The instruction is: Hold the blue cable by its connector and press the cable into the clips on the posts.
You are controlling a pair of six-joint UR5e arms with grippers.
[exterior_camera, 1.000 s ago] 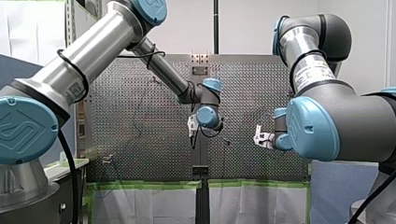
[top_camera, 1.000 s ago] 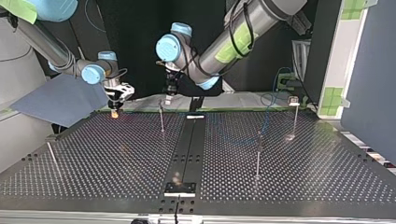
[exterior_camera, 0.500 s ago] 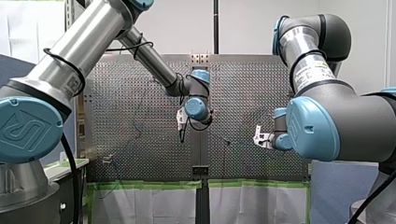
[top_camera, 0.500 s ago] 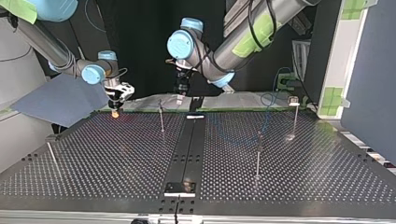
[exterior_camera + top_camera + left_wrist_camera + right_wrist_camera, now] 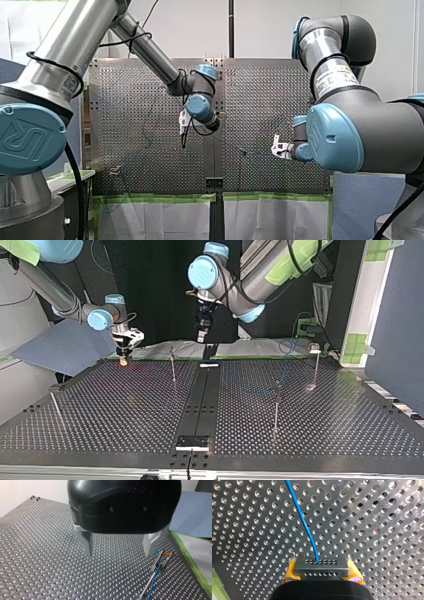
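Since a second ago my left hand (image 5: 118,554) has climbed higher and drifted toward the top view's right. Its metal fingers (image 5: 86,542) are spread wide with nothing between them, out in front of the upright board. Just beside one finger there's a thin post (image 5: 155,565) with the blue cable (image 5: 153,579) running along it. My right hand (image 5: 322,573) hasn't budged, yellow pads (image 5: 290,571) pinching the connector (image 5: 321,568), cable leading straight ahead of it.
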